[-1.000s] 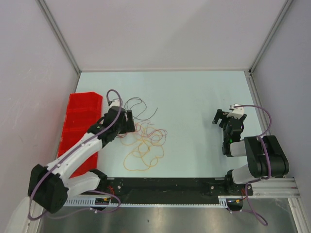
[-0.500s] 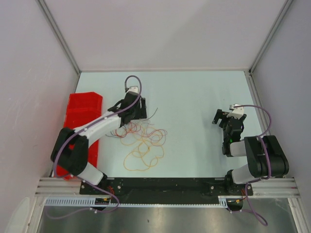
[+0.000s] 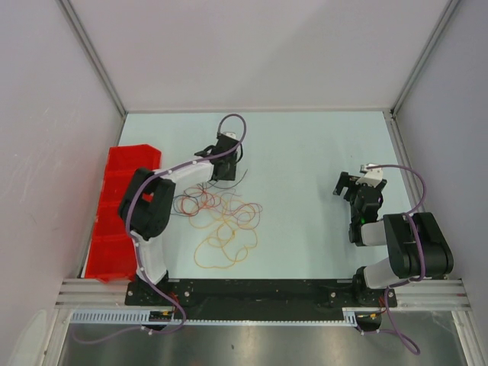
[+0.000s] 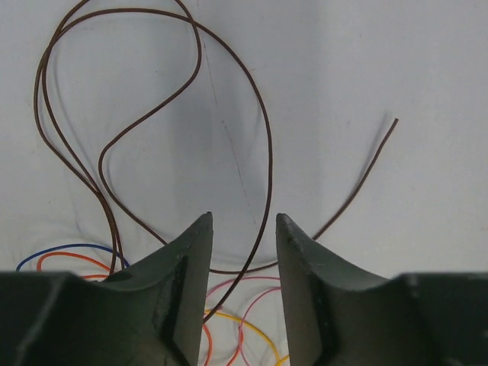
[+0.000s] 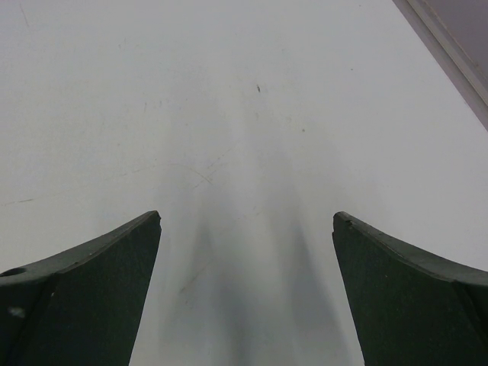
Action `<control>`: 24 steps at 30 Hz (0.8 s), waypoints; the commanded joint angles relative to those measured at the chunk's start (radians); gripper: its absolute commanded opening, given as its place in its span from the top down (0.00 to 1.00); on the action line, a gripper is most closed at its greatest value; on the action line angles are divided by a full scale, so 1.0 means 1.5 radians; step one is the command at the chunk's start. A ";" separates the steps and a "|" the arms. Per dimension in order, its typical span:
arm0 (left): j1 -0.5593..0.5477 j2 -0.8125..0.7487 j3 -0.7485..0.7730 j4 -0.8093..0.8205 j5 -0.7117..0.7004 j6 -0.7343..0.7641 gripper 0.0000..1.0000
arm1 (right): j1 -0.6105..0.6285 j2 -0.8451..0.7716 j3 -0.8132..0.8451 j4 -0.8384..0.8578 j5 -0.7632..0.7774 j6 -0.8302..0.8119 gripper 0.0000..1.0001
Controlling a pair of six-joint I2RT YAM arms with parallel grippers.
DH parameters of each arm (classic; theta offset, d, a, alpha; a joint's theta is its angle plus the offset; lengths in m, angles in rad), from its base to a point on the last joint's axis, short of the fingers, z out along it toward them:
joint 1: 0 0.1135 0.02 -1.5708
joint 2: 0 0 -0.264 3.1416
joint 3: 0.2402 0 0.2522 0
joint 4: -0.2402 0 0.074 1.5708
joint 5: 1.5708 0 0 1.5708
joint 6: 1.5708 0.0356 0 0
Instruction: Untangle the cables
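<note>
The step in hand is judged to be isolation of the dark brown cable [image 4: 263,152], which is looped at the far edge of the cables [image 3: 225,221] tangled left of centre on the table [image 3: 305,145]. The left gripper [image 4: 243,221] is set over it with fingers narrowly parted, the strand lying in the gap but unclamped. Closure on that one strand and a pull away from the pile are called for next; the right gripper [image 5: 246,217] is spread wide and empty at the right. One tangle and two grippers are counted; five wire colours are distinguished, but the number of cables cannot be told.
</note>
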 commanded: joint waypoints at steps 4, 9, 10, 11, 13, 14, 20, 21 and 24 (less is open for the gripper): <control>-0.004 -0.005 0.090 -0.063 -0.037 0.025 1.00 | -0.004 0.004 0.018 0.014 -0.004 -0.004 0.00; -0.005 -0.103 0.170 -0.141 -0.022 0.053 1.00 | -0.006 0.002 0.019 0.012 -0.008 -0.004 0.00; -0.005 -0.149 0.197 -0.161 -0.017 0.057 1.00 | -0.007 0.003 0.019 0.013 -0.007 -0.004 0.00; -0.005 -0.168 0.213 -0.175 -0.010 0.068 1.00 | -0.007 0.002 0.017 0.013 -0.007 -0.003 0.00; -0.005 -0.209 0.251 -0.208 0.018 0.078 1.00 | -0.007 0.003 0.018 0.013 -0.009 -0.003 0.00; -0.005 -0.249 0.258 -0.213 0.034 0.085 1.00 | -0.006 0.002 0.018 0.012 -0.007 -0.004 0.00; -0.005 -0.386 0.293 -0.230 0.149 0.090 1.00 | 0.017 -0.021 0.020 -0.011 0.086 -0.004 0.00; -0.005 -0.422 0.290 -0.217 0.163 0.088 1.00 | 0.041 -0.078 0.036 -0.048 0.114 -0.032 0.00; -0.005 -0.478 0.284 -0.196 0.212 0.080 1.00 | 0.089 -0.183 0.105 -0.261 0.138 -0.022 0.00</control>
